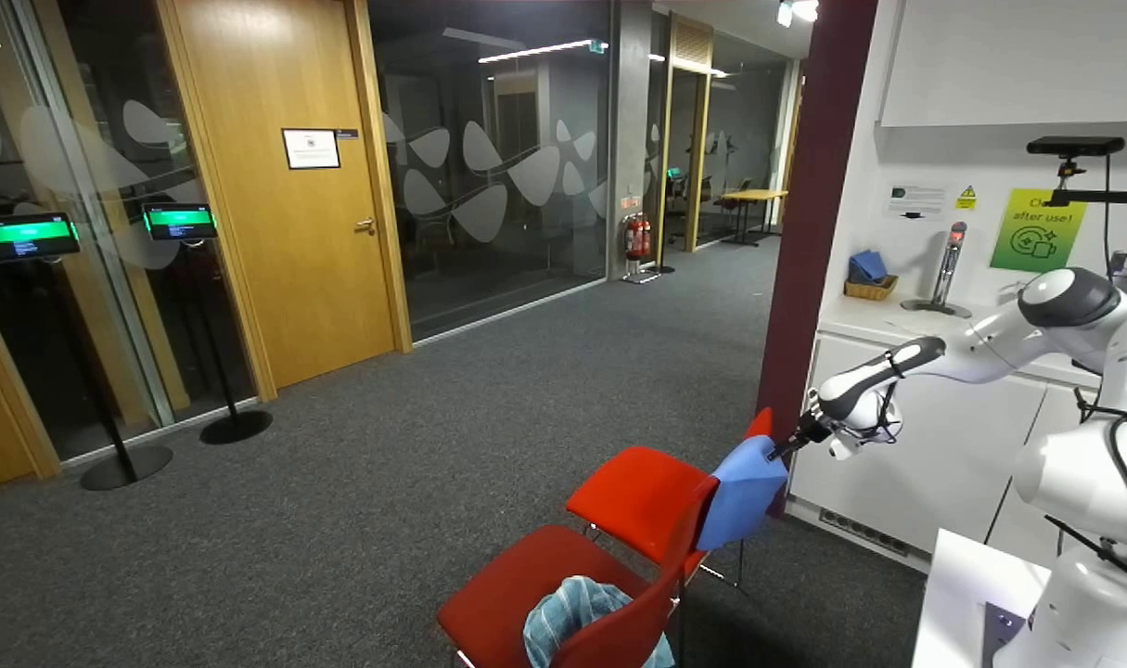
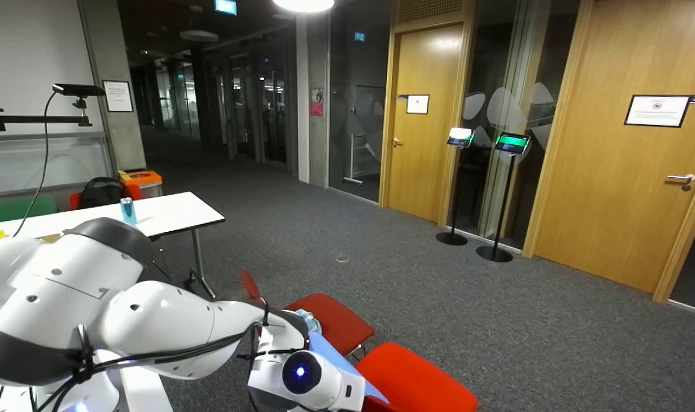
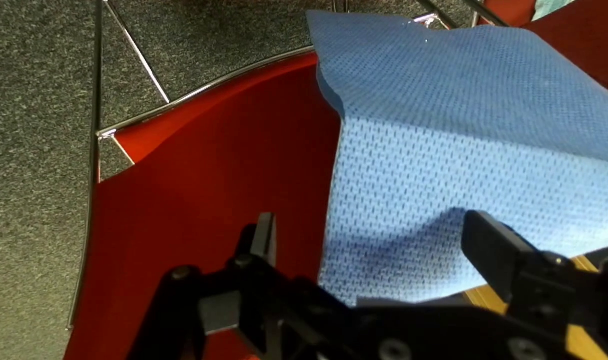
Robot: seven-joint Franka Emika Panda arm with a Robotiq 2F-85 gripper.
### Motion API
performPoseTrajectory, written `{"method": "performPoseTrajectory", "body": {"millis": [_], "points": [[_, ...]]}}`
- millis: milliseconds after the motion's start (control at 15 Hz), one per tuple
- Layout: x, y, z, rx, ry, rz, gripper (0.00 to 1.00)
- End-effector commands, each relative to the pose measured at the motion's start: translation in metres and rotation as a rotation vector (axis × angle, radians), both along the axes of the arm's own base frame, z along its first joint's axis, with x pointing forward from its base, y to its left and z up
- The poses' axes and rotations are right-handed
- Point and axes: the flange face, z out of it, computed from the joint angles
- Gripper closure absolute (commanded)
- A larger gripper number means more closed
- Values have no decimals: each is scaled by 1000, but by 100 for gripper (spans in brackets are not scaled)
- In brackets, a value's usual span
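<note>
Reads "after use!" on green poster (image 1: 1033, 229) above tool (image 3: 371, 227). Stands with jaws apart at edge of blue cloth (image 3: 434, 175); gives onto carpet (image 3: 33, 200) past rim of red chair (image 3: 223, 165).

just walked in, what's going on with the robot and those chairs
A white robot arm extends toward a bright red chair with a plain blue cloth draped over its backrest. The end effector is open, holding nothing, with one finger over the cloth and the other over the red backrest; whether either touches is hard to tell. A checked cloth lies bunched on the darker red chair beside it.
</note>
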Motion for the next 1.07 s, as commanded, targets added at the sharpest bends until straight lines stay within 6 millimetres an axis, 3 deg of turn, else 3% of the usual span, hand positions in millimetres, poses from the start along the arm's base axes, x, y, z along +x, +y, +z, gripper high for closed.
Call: {"method": "performPoseTrajectory", "body": {"millis": [0, 267, 667, 1000], "points": [[3, -9, 2, 12, -43, 52, 0], [0, -18, -2, 26, -55, 79, 0], [-23, -41, -11, 46, -68, 56, 0], [-23, -46, -10, 65, -96, 118, 0]]}}
